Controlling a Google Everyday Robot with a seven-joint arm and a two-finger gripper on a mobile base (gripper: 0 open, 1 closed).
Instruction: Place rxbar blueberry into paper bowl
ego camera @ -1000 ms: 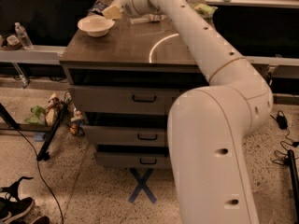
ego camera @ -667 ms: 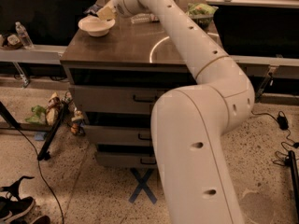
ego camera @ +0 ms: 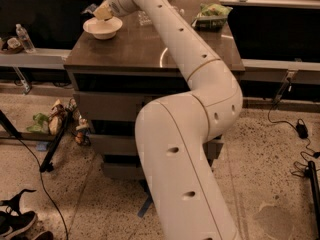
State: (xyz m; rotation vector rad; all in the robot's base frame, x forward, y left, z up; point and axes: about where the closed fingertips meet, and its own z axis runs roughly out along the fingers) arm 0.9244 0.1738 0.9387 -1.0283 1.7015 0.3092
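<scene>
The paper bowl [ego camera: 102, 29] is a cream round bowl at the back left corner of the dark cabinet top [ego camera: 150, 54]. My gripper [ego camera: 103, 11] hangs directly over the bowl, just above its rim, at the end of the long white arm [ego camera: 185, 59] that reaches across the cabinet from the lower right. A small dark shape [ego camera: 90, 8] shows just left of the gripper; I cannot tell whether it is the rxbar blueberry. Otherwise the bar is hidden.
A green crinkled snack bag [ego camera: 212, 15] lies at the back right of the cabinet top. A clear plastic object [ego camera: 145, 18] stands behind the arm. A water bottle [ego camera: 25, 38] stands on the left ledge. Cables, shoes [ego camera: 17, 221] and clutter lie on the floor.
The gripper has moved left from beside the bowl's right rim to directly over the bowl. The arm has swung across the view.
</scene>
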